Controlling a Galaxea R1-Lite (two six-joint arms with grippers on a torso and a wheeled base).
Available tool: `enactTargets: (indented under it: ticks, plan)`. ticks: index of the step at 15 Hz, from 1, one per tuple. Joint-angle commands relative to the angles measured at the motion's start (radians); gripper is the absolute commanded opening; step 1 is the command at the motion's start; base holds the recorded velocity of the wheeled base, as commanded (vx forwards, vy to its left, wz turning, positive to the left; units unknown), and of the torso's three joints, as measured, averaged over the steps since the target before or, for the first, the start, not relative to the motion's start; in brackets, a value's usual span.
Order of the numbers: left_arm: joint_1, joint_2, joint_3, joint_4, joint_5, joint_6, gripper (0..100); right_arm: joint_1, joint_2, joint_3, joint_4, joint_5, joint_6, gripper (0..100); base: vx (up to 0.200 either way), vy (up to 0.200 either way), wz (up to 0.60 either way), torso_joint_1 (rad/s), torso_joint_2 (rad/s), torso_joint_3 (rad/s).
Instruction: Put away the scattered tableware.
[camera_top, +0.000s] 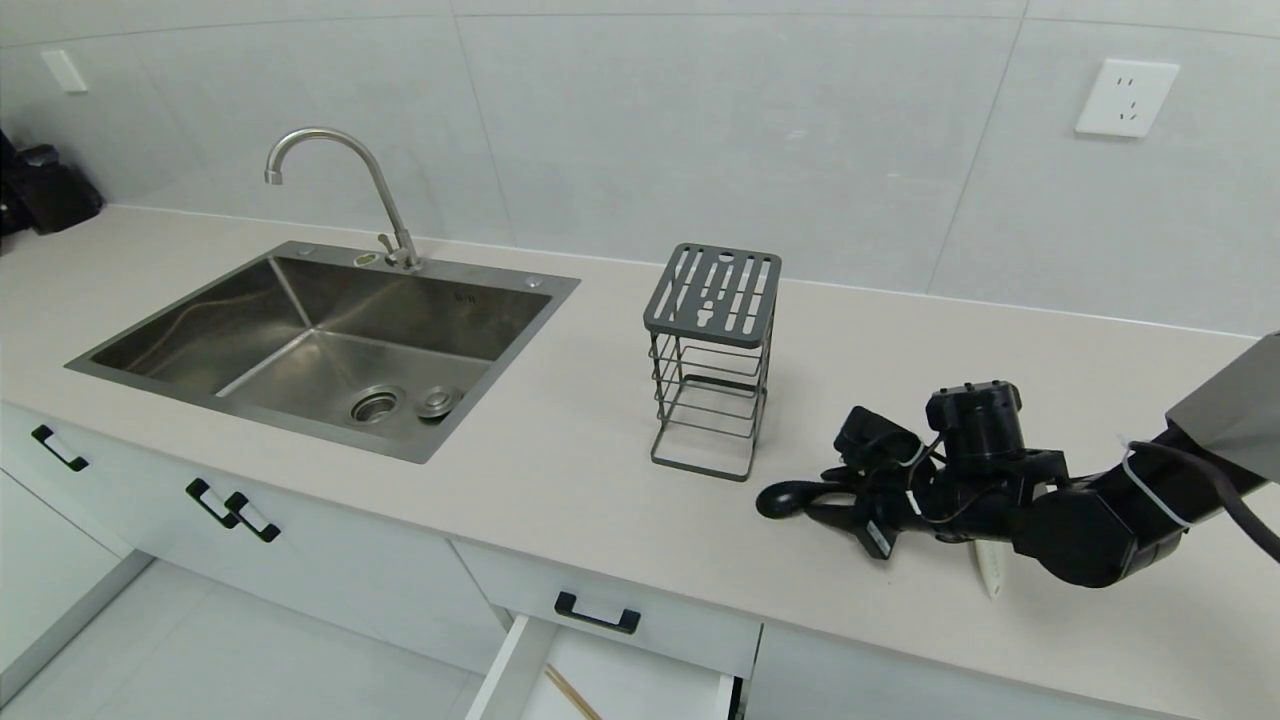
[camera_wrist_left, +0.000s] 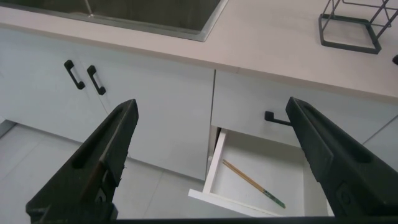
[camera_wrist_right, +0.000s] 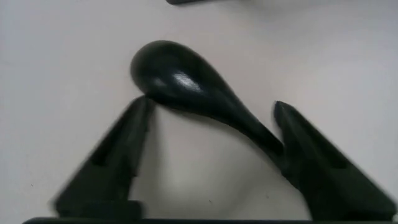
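Broadly, the pale worktop (camera_top: 560, 470) carries the sink (camera_top: 400, 310) toward its left end and a dark wire rack (camera_top: 712, 360) near the middle, standing upright and well back from the front edge. Below that front edge, a drawer (camera_wrist_left: 214, 168) is pulled open, with a single chopstick (camera_wrist_left: 252, 183) lying in it.

The right gripper (camera_wrist_right: 211, 118) is low over the worktop near the front edge, to the right of the rack. Its jaws are apart and straddle a black spoon (camera_wrist_right: 186, 87). The spoon lies flat, bowl pointing toward the sink end and handle running back toward the right arm. In the right wrist view its long axis crosses the gap at a slant, the bowl close to one finger and the handle meeting the other. A squeeze here would likely turn it before it seats.

The left gripper (camera_wrist_left: 211, 109), jaws also wide apart, hangs out in front of the cabinets facing the open drawer, so the right arm is plainly the nearer.

Under the right arm is what may be a white utensil (camera_top: 990, 570), mostly hidden.
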Motion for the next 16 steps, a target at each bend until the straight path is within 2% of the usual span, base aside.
enactTargets:
  ticks: [1,9,12,16]
  plan:
    - [0.000,0.000,0.000,0.001,0.002,-0.001,100,0.002,0.002,0.005,0.000,-0.004,-0.001,0,0.000,0.000,0.00,0.000,0.00,0.000]
    - [0.000,0.000,0.000,-0.001,0.002,-0.001,100,0.011,-0.095,0.062,-0.060,-0.057,0.011,0,0.000,0.000,0.00,0.000,0.00,0.000]
    - [0.000,0.000,0.000,-0.001,0.000,-0.001,100,0.089,-0.213,0.188,-0.094,-0.085,0.045,0,0.000,0.000,0.00,0.000,0.00,0.000]
    - [0.000,0.000,0.000,0.001,0.002,-0.001,100,0.201,-0.304,0.281,-0.106,-0.125,0.085,0,0.000,0.000,0.00,0.000,0.00,0.000]
